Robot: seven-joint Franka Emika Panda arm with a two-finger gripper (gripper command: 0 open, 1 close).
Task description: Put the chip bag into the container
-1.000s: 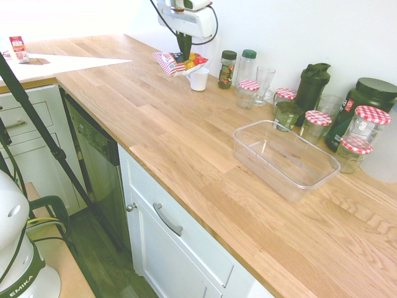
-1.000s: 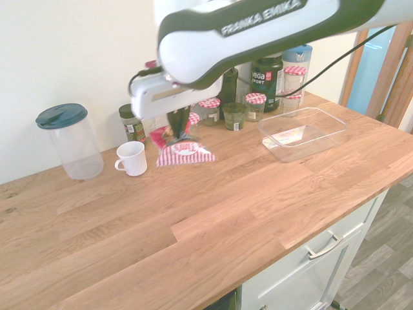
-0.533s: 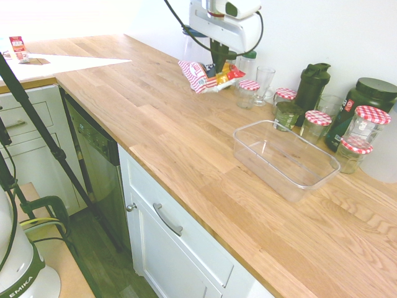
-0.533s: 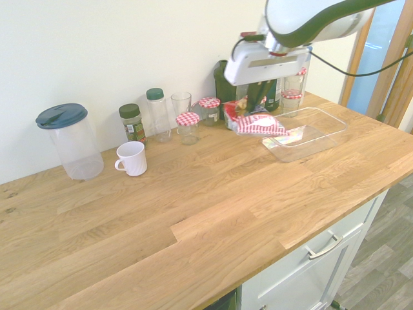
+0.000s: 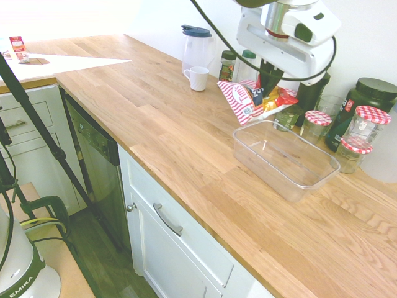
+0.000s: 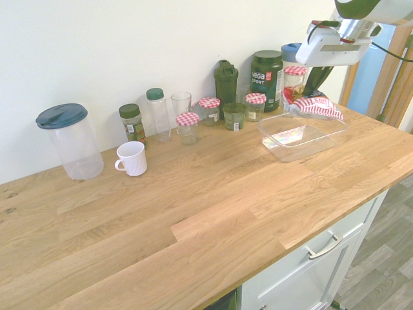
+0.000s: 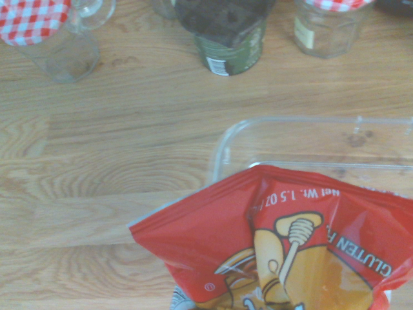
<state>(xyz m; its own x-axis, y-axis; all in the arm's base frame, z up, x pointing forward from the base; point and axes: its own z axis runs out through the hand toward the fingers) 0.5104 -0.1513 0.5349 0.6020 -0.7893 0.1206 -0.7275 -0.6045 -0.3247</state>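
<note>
The chip bag (image 5: pixel 251 99), red-and-white striped at one end with yellow and red patches, hangs in the air above the back-left corner of the clear container (image 5: pixel 286 159). My gripper (image 5: pixel 267 87) is shut on its upper part. From the other side the chip bag (image 6: pixel 317 106) hovers over the far right end of the container (image 6: pixel 303 134), under the gripper (image 6: pixel 312 90). In the wrist view the red face of the bag (image 7: pixel 290 239) covers one corner of the container (image 7: pixel 222 145).
Red-checked-lid jars (image 5: pixel 370 121), a dark shaker (image 5: pixel 310 87) and a large green tub (image 5: pixel 366 99) stand behind the container by the wall. A white cup (image 5: pixel 198 78), spice bottles (image 6: pixel 132 123), a glass (image 6: pixel 181 106) and a lidded jug (image 6: pixel 70 141) stand further along.
The arm has carried the chip bag along the counter from beside the white cup to above the container's edge. The bag stays gripped throughout.
</note>
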